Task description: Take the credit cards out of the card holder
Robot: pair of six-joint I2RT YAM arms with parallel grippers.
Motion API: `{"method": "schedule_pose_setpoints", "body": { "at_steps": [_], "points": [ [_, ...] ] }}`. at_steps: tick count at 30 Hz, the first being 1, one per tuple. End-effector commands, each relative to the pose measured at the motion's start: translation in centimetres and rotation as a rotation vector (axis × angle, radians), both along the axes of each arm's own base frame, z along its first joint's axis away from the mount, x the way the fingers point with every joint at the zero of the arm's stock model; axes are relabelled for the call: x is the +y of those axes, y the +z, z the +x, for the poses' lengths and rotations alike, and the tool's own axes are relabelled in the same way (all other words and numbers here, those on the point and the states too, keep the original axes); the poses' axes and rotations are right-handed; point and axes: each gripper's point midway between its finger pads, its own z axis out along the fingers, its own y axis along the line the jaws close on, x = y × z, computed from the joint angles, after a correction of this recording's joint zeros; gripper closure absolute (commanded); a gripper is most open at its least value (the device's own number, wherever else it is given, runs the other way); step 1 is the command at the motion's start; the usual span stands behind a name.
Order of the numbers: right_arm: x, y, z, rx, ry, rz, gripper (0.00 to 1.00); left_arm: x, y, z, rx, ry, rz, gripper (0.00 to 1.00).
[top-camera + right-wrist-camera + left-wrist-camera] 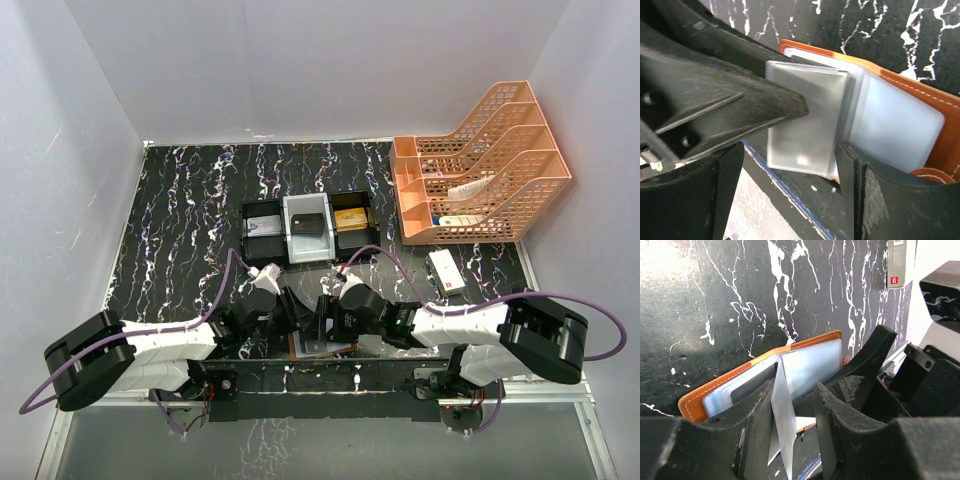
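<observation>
Judging progress, I count some credit cards out already; the card holder (810, 365) lies open at the bench's (180, 220) near edge. My left end effector (794, 390) stands apart around a lifted pale leaf (805, 115), not pinching it; my right end effector (790, 147) gapes beside it.

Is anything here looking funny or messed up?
One thing: in the open brown leather card holder, one clear plastic pocket page stands up on edge between the fingers of the left gripper instead of lying flat. Nothing looks spilled or broken.
</observation>
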Motion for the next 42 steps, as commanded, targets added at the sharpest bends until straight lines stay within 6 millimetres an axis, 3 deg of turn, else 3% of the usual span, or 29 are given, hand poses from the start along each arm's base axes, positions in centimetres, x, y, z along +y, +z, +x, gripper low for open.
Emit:
{"method": "schedule_pose_setpoints", "body": {
  "at_steps": [1, 8, 11, 18, 24, 28, 33, 39, 42],
  "points": [
    [1.9, 5.3, 1.0, -0.099, 0.017, 0.133, 0.25, -1.2, 1.5, -0.4, -0.012, -0.043, -0.054, 0.65],
    [0.1, 6.1, 1.1, -0.119, -0.015, 0.091, 0.22, -1.7, 1.8, -0.5, -0.016, -0.07, -0.072, 0.64],
    [-1.6, 6.0, 2.0, -0.151, -0.087, 0.037, 0.22, -2.3, 2.1, -0.7, -0.019, -0.098, -0.081, 0.63],
    [-4.9, 8.1, 3.3, -0.234, -0.229, 0.065, 0.24, -4.7, 2.2, -0.4, 0.002, -0.153, -0.064, 0.62],
    [-7.8, 8.6, 3.4, -0.27, -0.302, 0.072, 0.25, -6.4, 1.7, -0.3, 0.01, -0.177, -0.046, 0.58],
    [-8.8, 8.5, 3.2, -0.267, -0.319, 0.051, 0.31, -6.4, 1.2, -0.3, 0.016, -0.168, -0.005, 0.54],
    [-9.7, 8.0, 3.4, -0.252, -0.36, 0.018, 0.37, -7.4, 2.3, -0.6, 0.005, -0.204, -0.041, 0.46],
    [-10.1, 7.9, 3.4, -0.245, -0.375, 0.01, 0.38, -9.0, 3.0, -1.2, 0.005, -0.261, -0.061, 0.36],
    [-10.8, 7.0, 3.3, -0.237, -0.391, -0.016, 0.33, -9.2, 3.3, -1.8, 0.011, -0.276, -0.101, 0.34]
  ]
}}
